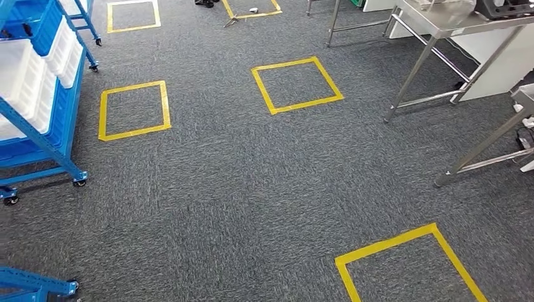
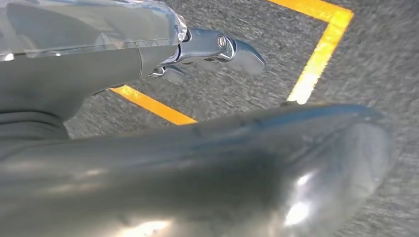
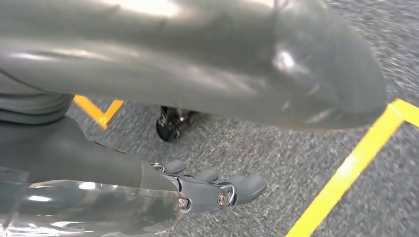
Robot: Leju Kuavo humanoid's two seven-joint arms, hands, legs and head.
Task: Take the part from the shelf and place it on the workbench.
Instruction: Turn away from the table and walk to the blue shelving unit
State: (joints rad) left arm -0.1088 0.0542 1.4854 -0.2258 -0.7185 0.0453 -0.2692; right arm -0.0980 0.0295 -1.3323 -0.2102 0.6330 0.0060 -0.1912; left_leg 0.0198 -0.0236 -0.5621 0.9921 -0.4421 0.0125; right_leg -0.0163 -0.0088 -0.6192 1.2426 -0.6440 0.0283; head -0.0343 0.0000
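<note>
left hand (image 2: 212, 49) fingers extended, holding nothing

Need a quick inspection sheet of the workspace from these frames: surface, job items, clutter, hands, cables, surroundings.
Surface: grey carpet with yellow tape squares.
Job's things: blue shelf with white bins at left; steel workbench at right; part not identifiable.
Clutter: small dark items at far edge.
Hands: left robot hand and right robot hand hang over the floor, holding nothing, fingers extended.
Cables: white plug or cable by bench legs.
Surroundings: second blue rack near left.
</note>
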